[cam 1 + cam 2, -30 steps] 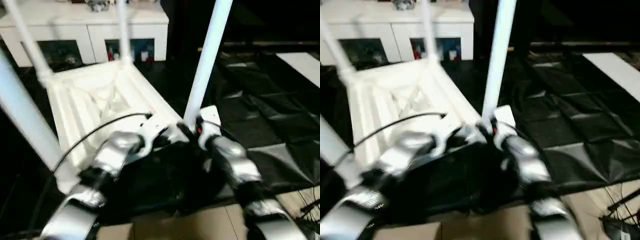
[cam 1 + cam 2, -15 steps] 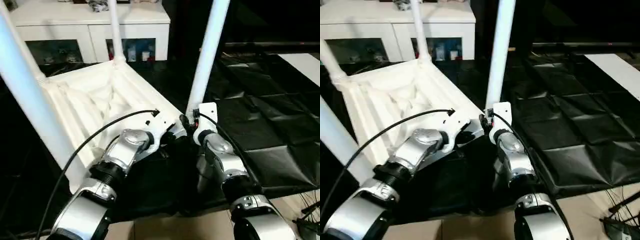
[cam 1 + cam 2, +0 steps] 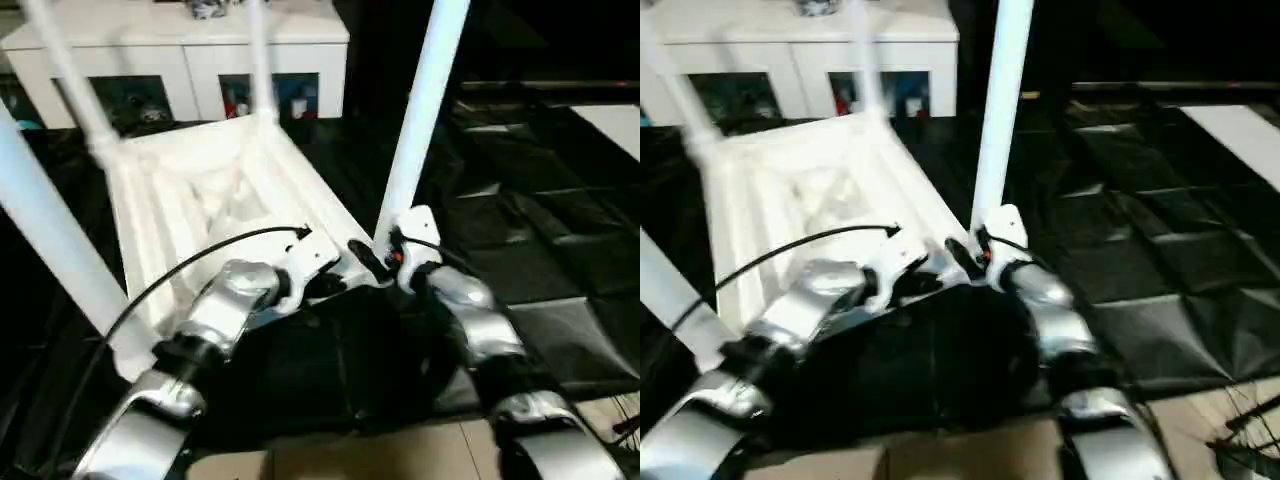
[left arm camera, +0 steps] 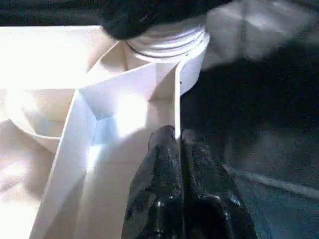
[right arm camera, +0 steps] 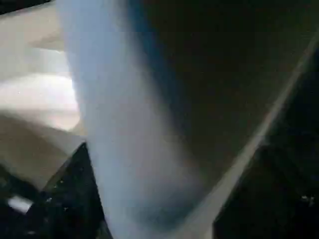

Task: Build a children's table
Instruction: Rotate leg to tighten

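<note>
A: With the children's table (image 3: 200, 200) lying upside down on the black floor sheeting (image 3: 540, 260), ribbed underside up, all four corners appear to carry legs. The near-right leg (image 3: 415, 140) stands upright in its corner socket (image 4: 169, 47); thread rings show at its base in the left wrist view, so I judge it may not be fully screwed home.

B: End effector states?

A: Left end effector (image 4: 177, 144): fingers closed on the rim of the table top, its thin wall pinched between them, just beside that socket. Right end effector (image 3: 385, 255): sits at the foot of the near-right leg. Its wrist view has the leg close in front, blurred; I cannot tell whether it grips or stands clear.

B: Risks from here?

A: If the right end effector is letting go while threads are exposed, the leg may sit loose and tilt under load. The closed left fingers grip the rim from both sides, but a push could still slide the top on the sheeting. A cable (image 3: 200, 255) loops over the left forearm and could snag a rib.

B: Surroundings?

A: White cabinet (image 3: 190, 60) with glass doors on the far side, close behind the far legs. The near-left leg (image 3: 55, 250) crosses beside the left arm and limits its swing outward. Sheeting is creased on the right; bare floor (image 3: 400, 460) shows near the robot.
</note>
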Motion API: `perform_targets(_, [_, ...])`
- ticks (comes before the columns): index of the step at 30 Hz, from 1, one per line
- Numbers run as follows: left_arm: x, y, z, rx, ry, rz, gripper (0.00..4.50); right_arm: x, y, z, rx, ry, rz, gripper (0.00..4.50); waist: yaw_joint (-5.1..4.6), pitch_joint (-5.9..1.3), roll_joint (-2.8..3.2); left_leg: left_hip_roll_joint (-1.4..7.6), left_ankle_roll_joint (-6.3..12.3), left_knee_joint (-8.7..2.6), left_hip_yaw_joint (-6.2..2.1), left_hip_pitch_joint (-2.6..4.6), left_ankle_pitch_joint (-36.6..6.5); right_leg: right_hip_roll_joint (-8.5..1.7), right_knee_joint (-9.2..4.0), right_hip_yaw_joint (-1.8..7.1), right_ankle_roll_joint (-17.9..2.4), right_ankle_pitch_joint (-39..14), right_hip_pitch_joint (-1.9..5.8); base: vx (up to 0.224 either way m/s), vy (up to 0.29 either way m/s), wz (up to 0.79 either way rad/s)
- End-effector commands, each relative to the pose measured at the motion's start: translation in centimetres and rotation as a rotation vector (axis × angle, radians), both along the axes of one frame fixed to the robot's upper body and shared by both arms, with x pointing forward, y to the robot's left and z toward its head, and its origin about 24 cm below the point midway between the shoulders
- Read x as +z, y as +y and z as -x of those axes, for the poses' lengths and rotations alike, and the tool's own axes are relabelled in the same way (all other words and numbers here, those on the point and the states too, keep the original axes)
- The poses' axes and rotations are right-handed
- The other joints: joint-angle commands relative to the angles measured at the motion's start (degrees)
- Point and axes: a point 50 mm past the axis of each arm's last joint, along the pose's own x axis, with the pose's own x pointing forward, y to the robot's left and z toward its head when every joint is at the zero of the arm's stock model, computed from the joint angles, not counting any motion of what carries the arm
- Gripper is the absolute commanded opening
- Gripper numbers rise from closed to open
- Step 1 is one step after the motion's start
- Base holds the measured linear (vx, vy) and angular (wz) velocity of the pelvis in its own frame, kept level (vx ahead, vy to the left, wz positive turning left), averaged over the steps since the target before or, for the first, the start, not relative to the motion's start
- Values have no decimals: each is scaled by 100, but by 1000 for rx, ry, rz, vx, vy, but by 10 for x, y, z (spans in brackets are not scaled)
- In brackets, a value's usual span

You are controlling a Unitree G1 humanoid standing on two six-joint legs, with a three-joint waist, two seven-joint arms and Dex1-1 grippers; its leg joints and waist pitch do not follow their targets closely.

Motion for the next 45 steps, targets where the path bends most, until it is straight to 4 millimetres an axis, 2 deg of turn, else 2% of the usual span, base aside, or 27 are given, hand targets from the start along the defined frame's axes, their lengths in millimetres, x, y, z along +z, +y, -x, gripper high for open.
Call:
perform_targets(1, [-2,-5,11,-93,39,64,0,6,-5,5,95,-11,-2,362,1,-312,-47,249,575,-365,-76,58,-1198,-199,-330,109,-1461,-385,250,0,0,0])
perform_targets(2, [0,-3,13,-102,41,69,0,6,-7,9,132,-6,3,362,12,-310,-48,259,607,-362,-77,58,-1184,-209,-326,109,-1489,-392,259,0,0,0])
perform_targets(3, [1,-1,14,-111,43,72,0,5,-9,12,168,3,9,362,20,-298,-50,256,613,-363,-67,71,-1241,-199,-343,109,-1487,-537,238,0,0,0])
perform_targets(5, [2,4,16,-123,47,74,0,3,-13,19,236,18,22,362,20,-289,-45,264,547,-381,-75,74,-1338,-203,-362,109,-1461,-770,235,0,0,0])
perform_targets(10, [2,10,19,-126,54,66,0,-3,-16,24,259,39,43,362,-11,-284,-49,260,411,-400,-85,67,-1474,-208,-382,113,-1380,-1082,223,0,0,0])
perform_targets(13, [2,11,19,-123,58,65,0,-5,-14,27,288,53,38,362,-1,-297,-47,257,429,-383,-82,66,-1314,-205,-363,116,-1388,-890,231,0,0,0])
perform_targets(18, [3,8,19,-126,58,67,0,-8,-13,28,288,67,35,362,8,-330,-49,242,589,-335,-73,42,-949,-198,-302,105,-1509,-355,256,0,0,0])
perform_targets(23, [3,9,19,-130,59,63,0,-8,-15,30,297,74,35,318,8,-316,-25,249,559,-339,-78,48,-1107,-202,-319,102,-1507,-579,243,0,0,0])
perform_targets(26, [4,10,19,-130,61,60,0,-7,-17,29,286,70,26,284,6,-326,-30,245,565,-327,-76,46,-1028,-194,-297,100,-1538,-392,252,0,0,0])
perform_targets(38, [3,12,21,-144,80,53,0,-10,-15,32,303,84,19,274,17,-333,-18,246,604,-312,-77,53,-980,-197,-278,93,-1602,-302,260,0,0,0])
perform_targets(43, [1,13,19,-117,88,37,0,-12,-12,26,227,89,2,273,12,-336,-13,240,593,-308,-77,50,-933,-194,-268,92,-1615,-226,261,0,0,0])
perform_targets(45, [-4,10,10,-15,87,18,0,-20,-5,14,47,116,16,273,-38,-318,-2,229,472,-331,-82,36,-1022,-193,-285,89,-1591,-451,248,0,0,0])
